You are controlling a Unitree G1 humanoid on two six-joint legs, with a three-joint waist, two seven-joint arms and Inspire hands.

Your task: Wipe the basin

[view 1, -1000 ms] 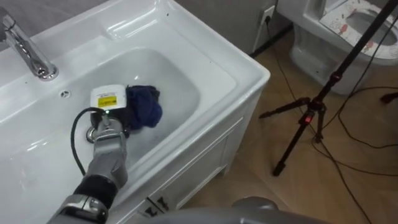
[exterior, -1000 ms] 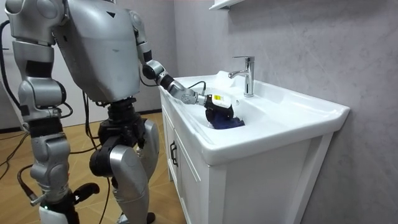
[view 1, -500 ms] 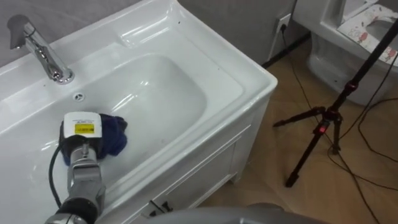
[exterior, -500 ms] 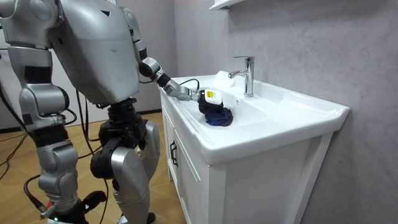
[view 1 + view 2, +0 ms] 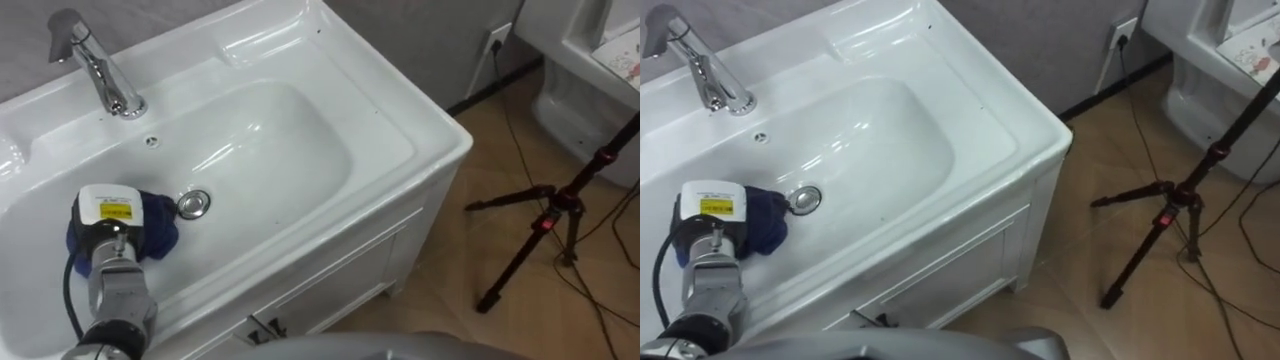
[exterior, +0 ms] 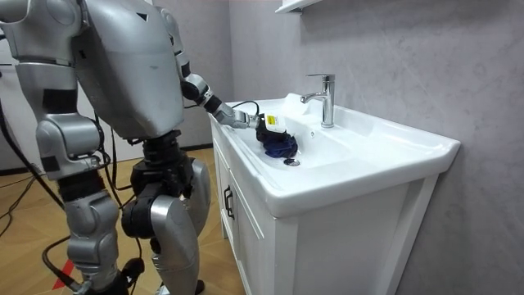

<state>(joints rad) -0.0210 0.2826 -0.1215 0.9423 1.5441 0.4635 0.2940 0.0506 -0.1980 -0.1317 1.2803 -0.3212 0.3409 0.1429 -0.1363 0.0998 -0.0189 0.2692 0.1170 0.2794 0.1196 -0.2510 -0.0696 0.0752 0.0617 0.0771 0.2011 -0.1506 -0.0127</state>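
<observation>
Bathroom: grey wall, wood floor, white basin (image 5: 420, 130) set on a white cabinet (image 5: 340, 280). The robot stands at the front edge of the basin, left arm reaching in.

- Far left, back deck: faucet (image 5: 95, 60), untouched.
- Left of bowl: left hand (image 5: 108, 228), tipped nearly sideways on the blue cloth (image 5: 158, 222). Its fingers are buried in the cloth, so I cannot tell whether they are clamped on it or flat on top. The cloth is bunched on the bowl floor beside the drain (image 5: 193, 204), just left of it.
- Middle and right of bowl: bare, glossy white.
- Right, on the floor: tripod (image 5: 545, 225), and beyond it a toilet (image 5: 585, 70).
- Right hand (image 6: 127, 268) hangs low by the leg in the room view.

Progress, as a judgement: mid-wipe. The centre of the bowl looks covered. The far left end, right slope, rim and deck likely still need a pass, and no dirt shows either way.

Change over the last second: hand and cloth have slid from the middle of the bowl to its left part, and the room view confirms the shift. The drain, earlier under the cloth, is now uncovered. The head camera has panned too, so the basin sits further right in the eye views.
</observation>
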